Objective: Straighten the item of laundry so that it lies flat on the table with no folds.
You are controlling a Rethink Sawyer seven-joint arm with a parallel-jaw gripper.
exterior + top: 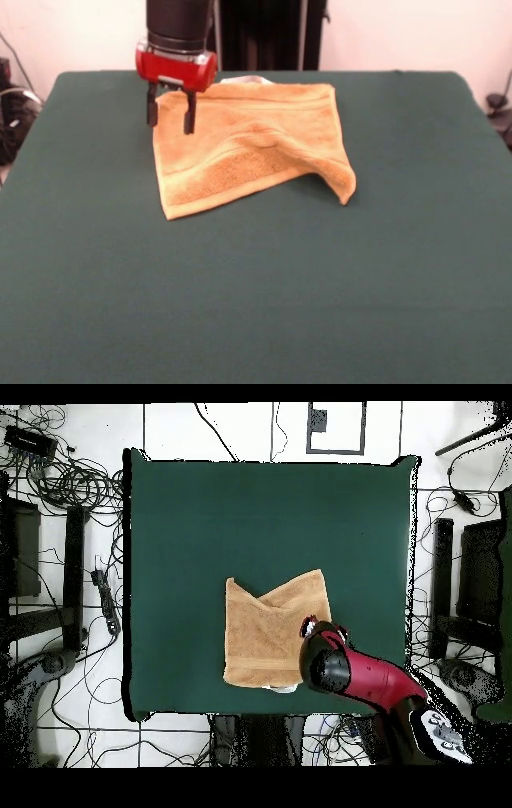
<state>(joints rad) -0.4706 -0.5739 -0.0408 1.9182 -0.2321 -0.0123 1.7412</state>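
The golden-orange towel [256, 144] lies on the far middle of the dark green table [240, 280]. It is not flat: a ridge crosses its middle and its right near corner is curled up. My gripper [170, 126] is open and empty at the towel's far left corner, with one finger just outside the edge and the other over the cloth. In the overhead view the towel [268, 639] shows a V-shaped notch along one edge. There the gripper [309, 627] sits at the towel's right side under the red arm.
A white tag [248, 79] pokes out at the towel's far edge. The black pedestal [272, 32] stands behind the table. Cables and stands [70, 484] lie on the floor around the table [200, 514].
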